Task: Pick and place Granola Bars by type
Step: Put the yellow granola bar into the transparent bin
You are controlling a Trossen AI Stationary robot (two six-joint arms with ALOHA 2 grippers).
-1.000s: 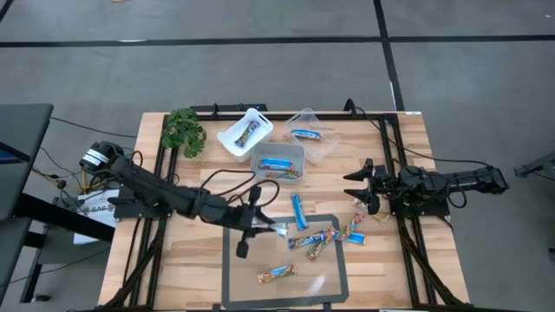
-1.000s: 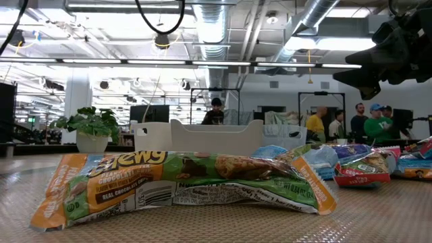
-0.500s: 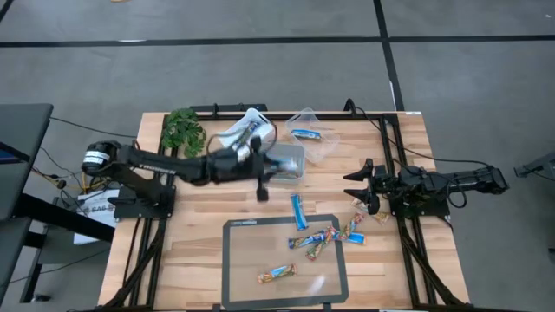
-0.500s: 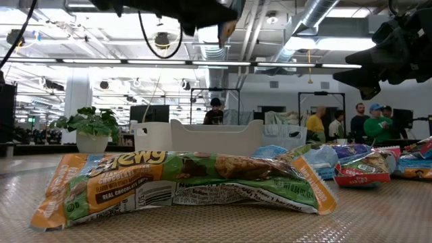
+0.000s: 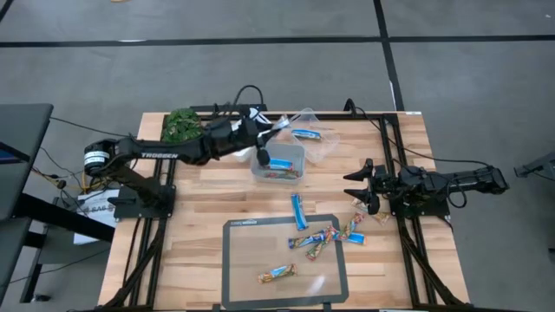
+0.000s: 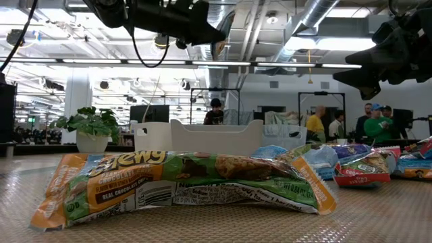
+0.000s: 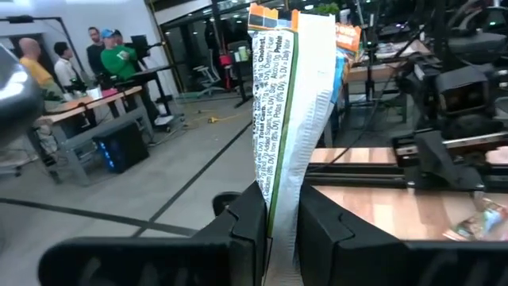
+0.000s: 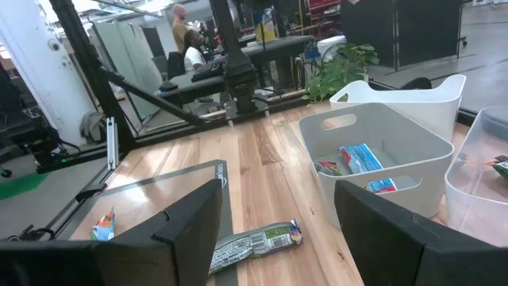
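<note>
My left gripper (image 5: 270, 132) reaches level over the far tubs, shut on a white, green and orange granola bar (image 7: 286, 119). Below it stand a white tub (image 8: 405, 95), a grey tub (image 5: 277, 163) holding blue bars, and a clear tub (image 5: 314, 139) with one blue bar (image 5: 305, 134). Several more bars lie flat on and beside the dark mat (image 5: 286, 264): one blue (image 5: 297, 211), a cluster (image 5: 314, 239), one near the front (image 5: 276, 273). My right gripper (image 5: 357, 186) waits open at the table's right side, nothing between its fingers. My left gripper pinches one end of the bar (image 7: 279, 210) between its two fingers, one on each flat face of the wrapper. The fingers come level from the table's left side. The bar sticks out beyond the fingertips, lifted clear above the tubs.
A potted plant (image 5: 182, 130) stands at the far left corner, close to my left arm. A black frame rail (image 5: 386, 147) runs along the table's right side. In the low view a large orange-green bar (image 6: 182, 185) lies close in front. People stand in the room beyond.
My left gripper has swung from above the mat's far-left part toward the table's far edge, staying shut on the bar and keeping about level. It has turned as it swung, and the bar now hangs over the tubs.
</note>
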